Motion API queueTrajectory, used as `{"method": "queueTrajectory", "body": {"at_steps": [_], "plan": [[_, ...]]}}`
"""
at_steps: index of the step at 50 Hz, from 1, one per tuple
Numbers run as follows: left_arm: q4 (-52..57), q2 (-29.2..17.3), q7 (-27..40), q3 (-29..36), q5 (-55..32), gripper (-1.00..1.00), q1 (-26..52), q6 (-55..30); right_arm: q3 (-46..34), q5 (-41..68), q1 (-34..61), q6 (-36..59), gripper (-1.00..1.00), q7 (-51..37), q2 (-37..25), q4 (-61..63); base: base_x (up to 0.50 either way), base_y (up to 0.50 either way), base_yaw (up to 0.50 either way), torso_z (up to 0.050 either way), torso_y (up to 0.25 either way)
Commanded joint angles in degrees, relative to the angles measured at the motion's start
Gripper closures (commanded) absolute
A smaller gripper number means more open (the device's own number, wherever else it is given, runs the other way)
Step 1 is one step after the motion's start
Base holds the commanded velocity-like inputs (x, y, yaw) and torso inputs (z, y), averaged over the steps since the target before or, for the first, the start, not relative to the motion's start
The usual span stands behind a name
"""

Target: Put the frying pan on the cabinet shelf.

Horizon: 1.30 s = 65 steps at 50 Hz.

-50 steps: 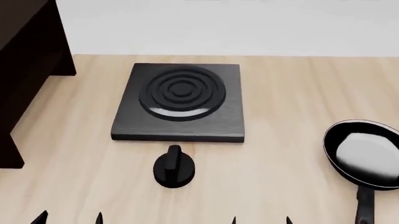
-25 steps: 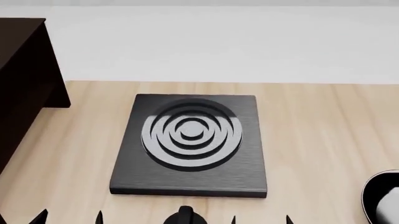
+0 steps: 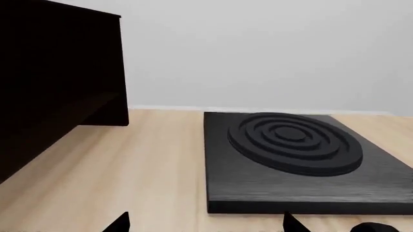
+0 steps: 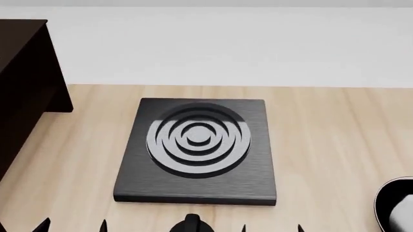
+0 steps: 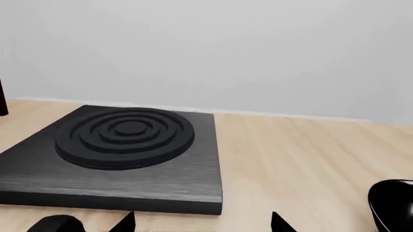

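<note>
The frying pan [image 4: 397,205] shows only as a black rim with a pale inner base at the head view's lower right edge; its black side also shows in the right wrist view [image 5: 392,205]. The dark cabinet [image 4: 22,92] stands at the far left, and fills one side of the left wrist view [image 3: 58,87]. My left gripper [image 4: 72,225] and right gripper [image 4: 271,227] show only as spread black fingertips at the bottom edge. Both are open and empty, in the left wrist view [image 3: 205,223] and the right wrist view [image 5: 202,222] too.
A square black stove plate [image 4: 197,150] with concentric rings lies mid-table on the light wooden tabletop [image 4: 329,145]. A small black knob [image 4: 191,223] sits just in front of it. A pale wall rises behind the table.
The head view tilted up between one second and half a second ago, so the stove plate, knob and pan slid down in the picture. Since then nothing has visibly moved.
</note>
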<state>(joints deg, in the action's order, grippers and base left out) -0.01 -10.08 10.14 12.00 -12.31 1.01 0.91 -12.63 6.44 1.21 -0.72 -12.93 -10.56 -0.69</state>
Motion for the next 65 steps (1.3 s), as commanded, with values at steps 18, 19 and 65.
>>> {"method": "queueTrajectory", "body": {"at_steps": [18,19,65], "plan": [[0.66,-0.81,0.74,0.8,-0.9,-1.0,-0.07,0.02,-0.38,1.59,-0.06,0.63,-1.0,-0.8,-0.53,0.75,0.0,0.0,0.0,0.0,0.0],[0.83,-0.85,0.8,0.82,-0.95,-1.0,-0.1,-0.08,-0.02,2.03,-0.05,0.56,-1.0,-0.9,-0.52,0.82,0.0,0.0,0.0,0.0,0.0],[1.47,-1.85,1.87,2.58,-1.81,-1.0,0.08,-0.68,35.42,15.33,-9.29,51.63,-1.0,-10.14,-12.6,42.63,0.0,0.0,0.0,0.0,0.0]]}}
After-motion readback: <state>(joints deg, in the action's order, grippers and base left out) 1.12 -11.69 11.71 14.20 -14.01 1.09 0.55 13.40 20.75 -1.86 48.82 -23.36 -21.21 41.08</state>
